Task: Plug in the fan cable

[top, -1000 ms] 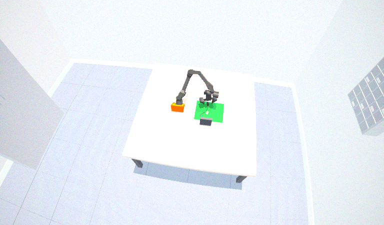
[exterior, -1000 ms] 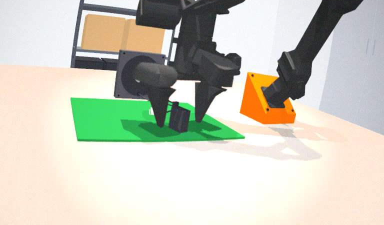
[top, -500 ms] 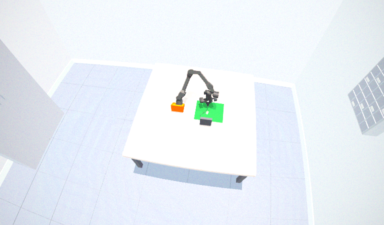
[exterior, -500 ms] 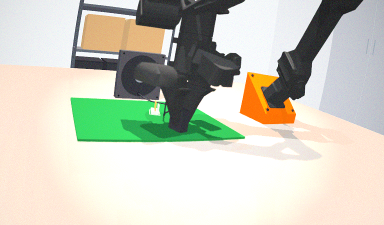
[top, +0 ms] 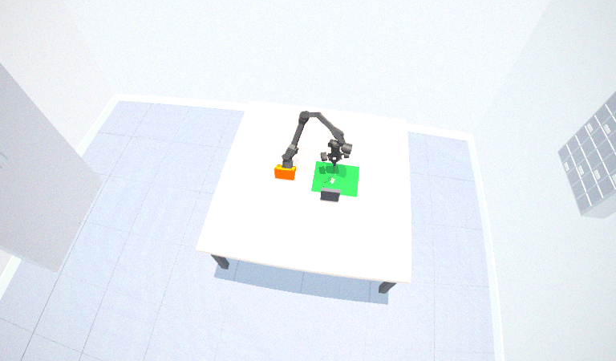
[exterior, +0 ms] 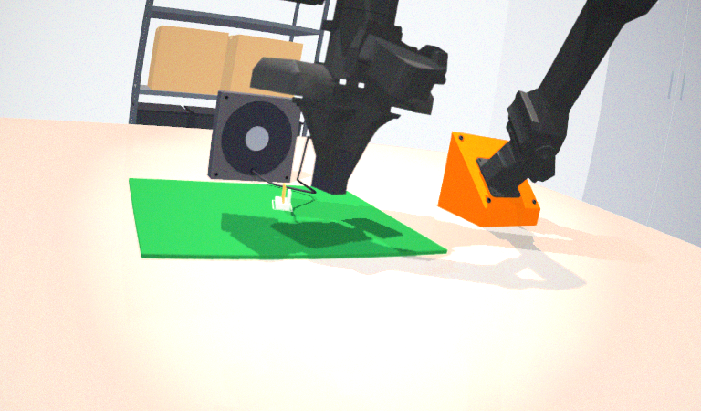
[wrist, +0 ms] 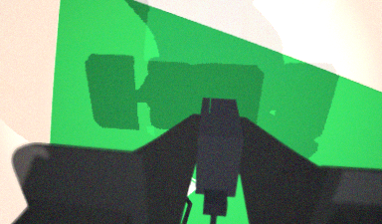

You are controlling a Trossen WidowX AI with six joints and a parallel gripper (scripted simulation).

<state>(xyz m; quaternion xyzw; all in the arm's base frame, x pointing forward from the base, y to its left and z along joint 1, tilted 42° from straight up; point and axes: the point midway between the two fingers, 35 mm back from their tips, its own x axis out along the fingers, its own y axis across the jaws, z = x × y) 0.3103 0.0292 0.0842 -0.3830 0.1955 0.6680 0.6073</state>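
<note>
Behind the table (exterior: 154,334), on a metal shelving unit (exterior: 154,49), 2 cardboard boxes (exterior: 222,60) side by side on 1 shelf.

On the green board (exterior: 196,220), the white 4-pin fan header (exterior: 282,202) with its yellow pins upright, nothing plugged onto it. At the board's far edge, the square grey fan (exterior: 255,137) upright, its thin black cable (exterior: 305,200) looping past the header toward the gripper.

From the orange base (exterior: 480,189), the dark arm (exterior: 584,49) arched over the board, wrist pointed straight down. Gripper (wrist: 219,134) closed narrow on the dark fan plug (wrist: 220,144), pinched between both fingers in the wrist view, fingertips low over the board just beside the header. Exact contact between plug and board not discernible.
</note>
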